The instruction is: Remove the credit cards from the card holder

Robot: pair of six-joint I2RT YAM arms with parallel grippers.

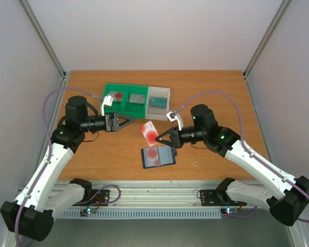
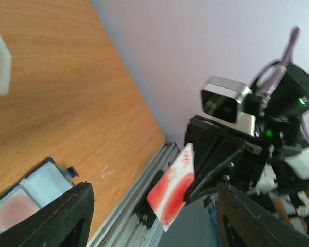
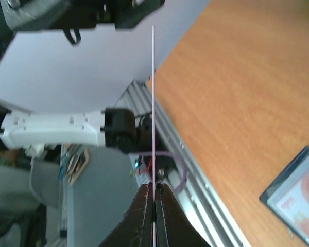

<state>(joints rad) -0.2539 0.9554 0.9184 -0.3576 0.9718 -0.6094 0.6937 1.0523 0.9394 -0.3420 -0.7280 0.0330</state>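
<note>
My right gripper [image 1: 158, 138] is shut on a white credit card [image 1: 149, 132] with a red blotch and holds it in the air above the table. In the right wrist view the credit card [image 3: 153, 103] stands edge-on, pinched at my right gripper [image 3: 154, 203]. My left gripper [image 1: 127, 123] is open just left of the card and holds nothing. The left wrist view has the credit card [image 2: 172, 193] clamped by the right gripper's fingers [image 2: 203, 177], beyond my left gripper [image 2: 154, 226]. The card holder [image 1: 157, 156] lies flat on the table below, with another red-blotched card [image 1: 153, 153] in it.
A green-and-white compartment tray [image 1: 124, 107] stands at the back of the table. It holds a red-blotched card [image 1: 115, 96] and a grey and a teal piece. The aluminium rail [image 1: 159, 195] runs along the near edge. Walls close in both sides.
</note>
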